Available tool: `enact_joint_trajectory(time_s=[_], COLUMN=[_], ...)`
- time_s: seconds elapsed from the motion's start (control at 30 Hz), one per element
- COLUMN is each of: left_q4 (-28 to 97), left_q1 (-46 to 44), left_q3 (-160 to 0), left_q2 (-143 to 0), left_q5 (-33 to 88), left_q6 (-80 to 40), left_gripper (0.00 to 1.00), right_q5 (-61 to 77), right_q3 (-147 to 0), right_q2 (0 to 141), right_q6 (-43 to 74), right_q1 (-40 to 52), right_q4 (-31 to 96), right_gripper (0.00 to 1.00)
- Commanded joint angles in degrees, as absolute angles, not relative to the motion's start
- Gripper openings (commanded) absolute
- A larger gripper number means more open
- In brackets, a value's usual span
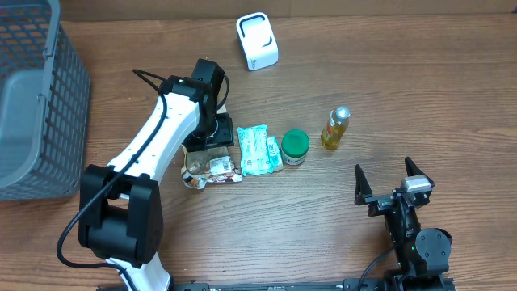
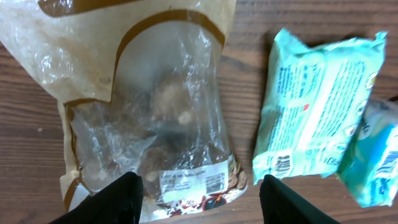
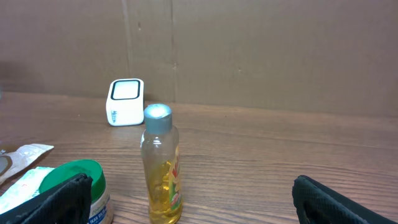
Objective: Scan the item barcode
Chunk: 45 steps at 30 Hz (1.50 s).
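Note:
A clear snack bag with brown print (image 1: 212, 168) lies flat on the table, and a white barcode label (image 2: 193, 183) shows at its near end. My left gripper (image 2: 199, 208) hovers open over that end. One fingertip (image 2: 118, 199) overlaps the bag and the other (image 2: 286, 202) is over bare wood beside it; nothing is gripped. The bag (image 2: 155, 106) fills the left half of the left wrist view. The white scanner box (image 1: 257, 40) stands at the back of the table and also shows as the scanner (image 3: 125, 102). My right gripper (image 1: 393, 179) rests open and empty at the front right.
Two teal packets (image 1: 260, 149) lie right of the bag, then a green-lidded jar (image 1: 295, 147) and an upright oil bottle (image 1: 336, 128). A grey mesh basket (image 1: 36, 97) stands at the far left. In the right wrist view the bottle (image 3: 161, 168) stands ahead of the fingers.

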<state>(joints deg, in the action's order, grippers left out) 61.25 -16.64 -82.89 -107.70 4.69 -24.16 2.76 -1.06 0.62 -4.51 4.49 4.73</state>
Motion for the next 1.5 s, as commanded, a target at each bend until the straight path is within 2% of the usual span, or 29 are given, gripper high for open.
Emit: enact_joint_trajectory(time_s=[0.0, 0.27, 0.33, 0.37, 0.53, 1.47], left_q4=[62.2, 63.1, 63.3, 63.3, 64.9, 62.3], left_q1=[-15.0, -7.9, -5.9, -5.1, -1.7, -0.4], left_q3=[-83.9, -83.9, -83.8, -83.8, -83.7, -83.7], left_q2=[-108.1, -108.1, -108.1, -108.1, -108.1, -108.1], left_q5=[3.7, 0.5, -0.8, -1.8, -9.5, -9.4], left_q6=[-19.9, -17.0, -16.2, -16.3, -16.3, -16.3], left_gripper=[0.65, 0.73, 0.81, 1.00, 1.00, 1.00], right_q5=[2.9, 2.9, 2.9, 2.9, 2.9, 2.9], right_q3=[-0.4, -0.4, -0.4, -0.4, -0.4, -0.4], right_q2=[0.2, 0.2, 0.2, 0.2, 0.2, 0.2], right_q6=[-4.6, -4.6, -4.6, -4.6, -4.6, -4.6], right_q1=[4.3, 4.3, 4.3, 4.3, 4.3, 4.3], right_q4=[4.6, 4.6, 4.6, 4.6, 4.6, 4.6], right_gripper=[1.00, 1.00, 1.00, 1.00, 1.00, 1.00])
